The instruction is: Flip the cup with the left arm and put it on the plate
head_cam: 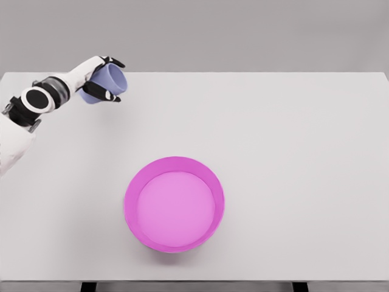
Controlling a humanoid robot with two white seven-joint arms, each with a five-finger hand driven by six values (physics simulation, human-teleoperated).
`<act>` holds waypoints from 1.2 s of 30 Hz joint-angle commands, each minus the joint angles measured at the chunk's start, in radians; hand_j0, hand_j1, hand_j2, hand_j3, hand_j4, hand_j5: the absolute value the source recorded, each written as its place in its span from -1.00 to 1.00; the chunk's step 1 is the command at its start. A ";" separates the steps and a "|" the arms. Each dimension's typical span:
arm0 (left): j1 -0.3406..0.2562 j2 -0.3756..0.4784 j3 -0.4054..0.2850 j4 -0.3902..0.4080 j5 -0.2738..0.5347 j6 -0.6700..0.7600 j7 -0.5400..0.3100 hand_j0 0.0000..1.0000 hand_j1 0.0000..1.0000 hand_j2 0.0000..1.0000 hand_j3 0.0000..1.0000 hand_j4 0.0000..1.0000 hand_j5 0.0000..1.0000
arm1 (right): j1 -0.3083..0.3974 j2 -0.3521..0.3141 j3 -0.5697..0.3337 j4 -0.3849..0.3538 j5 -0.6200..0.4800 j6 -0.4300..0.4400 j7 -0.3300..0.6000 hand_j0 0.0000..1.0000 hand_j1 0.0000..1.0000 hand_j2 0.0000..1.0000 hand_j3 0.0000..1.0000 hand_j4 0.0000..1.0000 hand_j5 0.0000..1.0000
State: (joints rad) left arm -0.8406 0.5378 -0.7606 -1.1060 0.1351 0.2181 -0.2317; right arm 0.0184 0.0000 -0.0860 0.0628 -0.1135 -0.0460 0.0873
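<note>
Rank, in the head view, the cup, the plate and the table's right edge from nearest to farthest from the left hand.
1. cup: held in the left hand, far left.
2. plate: near the front, centre.
3. table's right edge: far right.

Bright, even, diffuse light, faint soft shadows, no glare; the render looks slightly soft throughout.

White left arm (36, 103), black joints, black fingers (102, 95).

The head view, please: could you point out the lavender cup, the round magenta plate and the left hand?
lavender cup (113, 81), head view, on its side wall.
round magenta plate (130, 196), head view, on its left rim.
left hand (99, 78), head view, on the hand's middle, clasping the cup.
</note>
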 commanded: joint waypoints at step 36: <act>0.173 0.008 0.033 -0.359 0.299 -0.356 -0.003 0.52 0.52 0.52 0.52 0.52 0.52 | 0.000 0.000 0.000 0.000 0.000 0.000 0.000 1.00 1.00 1.00 1.00 1.00 1.00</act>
State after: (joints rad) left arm -0.6657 0.5427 -0.7281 -1.4493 0.4129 -0.1178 -0.2354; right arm 0.0184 0.0000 -0.0860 0.0628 -0.1137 -0.0460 0.0873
